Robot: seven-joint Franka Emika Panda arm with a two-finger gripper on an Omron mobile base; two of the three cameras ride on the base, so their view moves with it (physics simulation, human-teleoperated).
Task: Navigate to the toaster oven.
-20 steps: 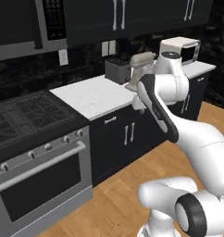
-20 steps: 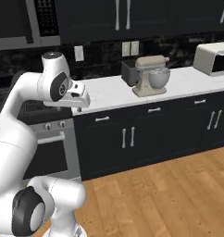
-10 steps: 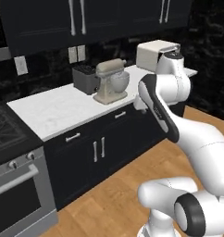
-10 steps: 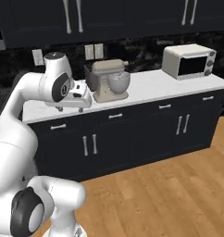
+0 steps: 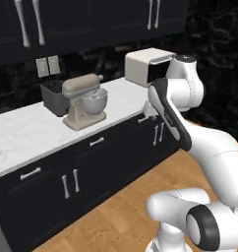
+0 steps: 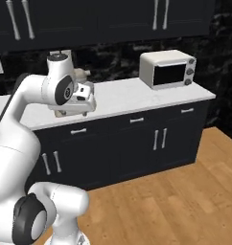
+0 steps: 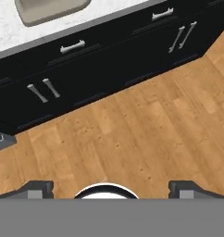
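The toaster oven (image 6: 167, 69) is a cream-white box with a dark front window, standing near the right end of the white counter (image 6: 122, 95). In the left base view the toaster oven (image 5: 143, 66) sits at the back of the counter, partly hidden behind my arm. My gripper (image 6: 72, 113) hangs in front of the counter edge, well to the left of the oven and pointing down. The hand view looks down at the floor, and there the gripper (image 7: 111, 189) is open, its fingertips (image 7: 40, 187) wide apart with nothing between them.
A beige stand mixer (image 5: 84, 101) and a dark grey slot toaster (image 5: 54, 96) stand on the counter left of the oven. Black base cabinets (image 6: 156, 143) run below, black wall cabinets (image 5: 91, 19) above. Wooden floor (image 7: 132, 134) lies before the cabinets. The counter ends at the right (image 6: 211, 95).
The base has driven right along the counter, so both base views shifted: the stove and microwave left the picture, and the toaster oven came closer and nearer the middle. The arm's pose is unchanged.
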